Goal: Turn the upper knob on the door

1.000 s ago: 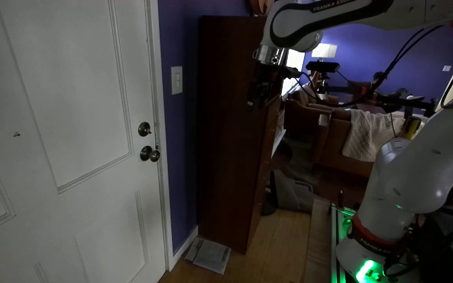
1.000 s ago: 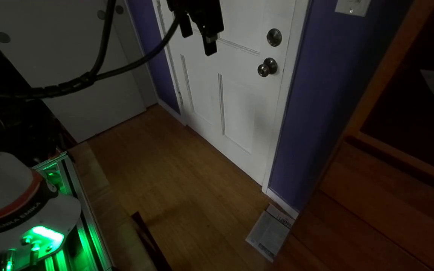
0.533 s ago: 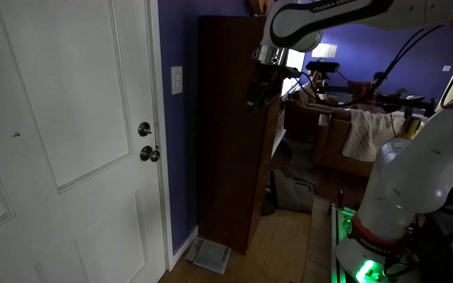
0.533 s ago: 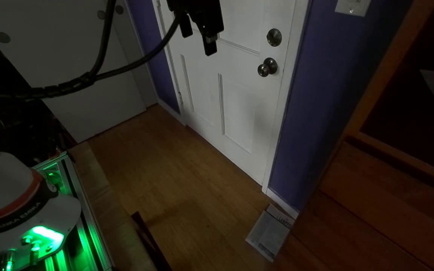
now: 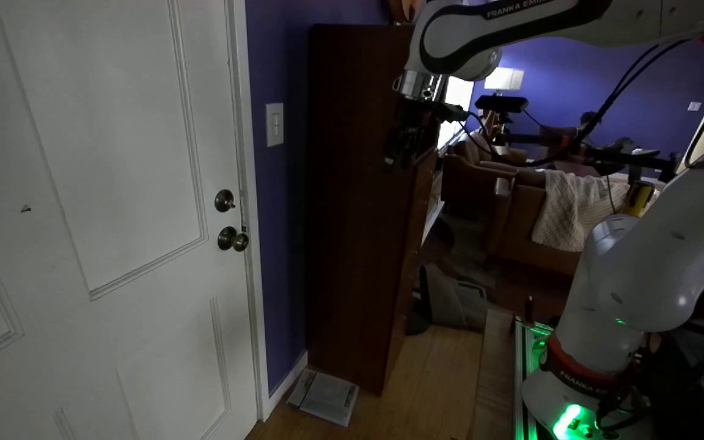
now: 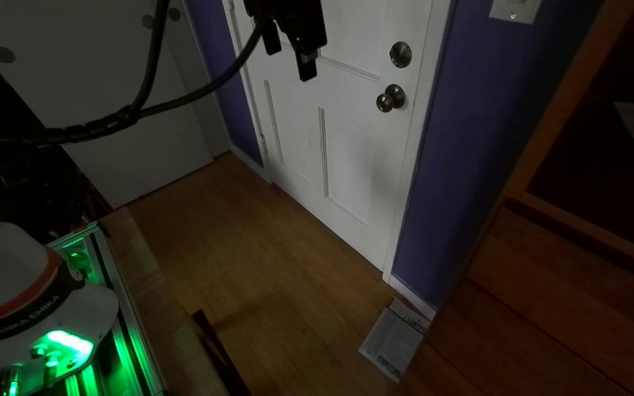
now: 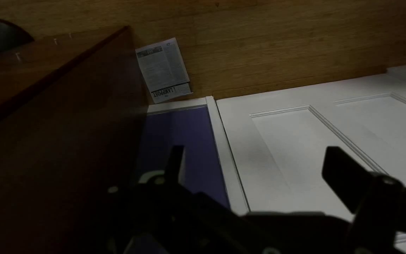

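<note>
The white panelled door [image 5: 138, 153] stands at the left in an exterior view and behind my gripper in an exterior view [image 6: 350, 137]. The upper knob [image 5: 224, 200] is a small round turn on a dark metallic plate near the door's edge; it also shows in an exterior view [image 6: 400, 54]. A larger round knob [image 5: 233, 239] sits just below it. My gripper [image 5: 396, 160] hangs pointing down, well apart from the door and knobs. In the wrist view my gripper [image 7: 254, 151] has its fingers wide apart with nothing between them. Both knobs are out of the wrist view.
A tall dark brown cabinet [image 5: 358, 214] stands beside the door, close to my gripper. A light switch [image 5: 274, 124] is on the purple wall between them. A newspaper [image 5: 326, 397] lies on the wooden floor. A cable [image 6: 201, 91] hangs off the arm.
</note>
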Robot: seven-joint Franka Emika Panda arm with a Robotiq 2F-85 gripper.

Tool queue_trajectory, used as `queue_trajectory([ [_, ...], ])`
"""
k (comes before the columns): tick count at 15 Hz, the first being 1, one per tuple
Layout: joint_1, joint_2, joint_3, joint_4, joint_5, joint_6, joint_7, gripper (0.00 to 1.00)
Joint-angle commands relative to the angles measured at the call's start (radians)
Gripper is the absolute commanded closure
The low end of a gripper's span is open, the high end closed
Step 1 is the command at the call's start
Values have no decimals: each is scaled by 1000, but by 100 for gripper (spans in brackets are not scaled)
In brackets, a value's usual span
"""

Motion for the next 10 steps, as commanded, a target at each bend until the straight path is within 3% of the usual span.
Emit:
queue_trajectory([
  [1,-11,2,9,2,5,-2,-4,0],
  [8,-11,2,9,2,5,-2,-4,0],
  [10,19,34,40,34,-1,4,-16,0],
])
